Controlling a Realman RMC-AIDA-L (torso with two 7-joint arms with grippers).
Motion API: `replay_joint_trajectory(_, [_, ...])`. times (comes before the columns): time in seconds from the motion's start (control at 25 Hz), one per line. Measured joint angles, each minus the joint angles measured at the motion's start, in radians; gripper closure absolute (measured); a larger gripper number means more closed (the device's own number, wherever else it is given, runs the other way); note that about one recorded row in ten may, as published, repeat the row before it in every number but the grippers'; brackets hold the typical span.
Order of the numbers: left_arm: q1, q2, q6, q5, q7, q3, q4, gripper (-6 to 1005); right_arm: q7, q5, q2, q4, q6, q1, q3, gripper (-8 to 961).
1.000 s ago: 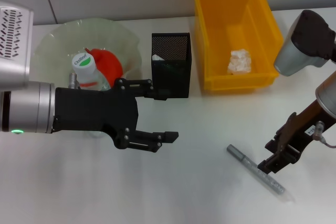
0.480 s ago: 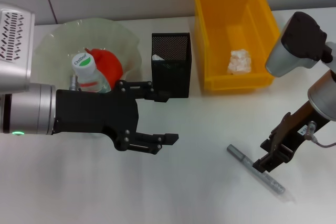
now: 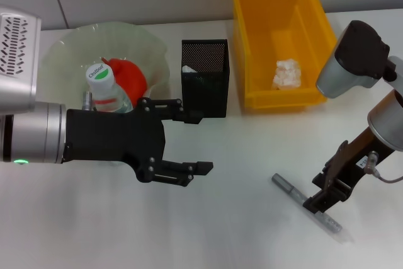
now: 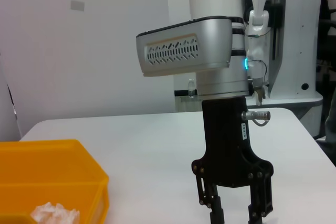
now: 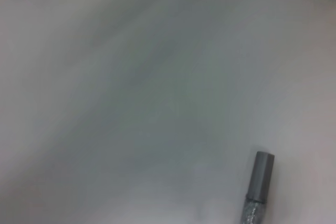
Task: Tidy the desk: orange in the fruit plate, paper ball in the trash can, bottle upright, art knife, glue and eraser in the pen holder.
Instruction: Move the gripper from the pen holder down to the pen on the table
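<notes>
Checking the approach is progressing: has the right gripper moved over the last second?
Yes. The right gripper has shifted leftward along the silver art knife, which has stayed put on the table.

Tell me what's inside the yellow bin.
A crumpled paper ball lies on the yellow bin's floor, toward its near wall. The floor strip directly behind that near wall is hidden.

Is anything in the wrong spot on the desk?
Yes. The silver art knife lies loose on the table, not in the black pen holder. The right gripper is over it. The left gripper hangs open nearby.
</notes>
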Motion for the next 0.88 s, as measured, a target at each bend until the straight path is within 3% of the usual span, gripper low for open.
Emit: replay_joint_trajectory(0.88, [-0.003,-0.001,-0.002,0.000,0.000,0.005,0.000,186,0.026,-0.010,-0.003,0.014,-0.039,-0.002,-0.013,440])
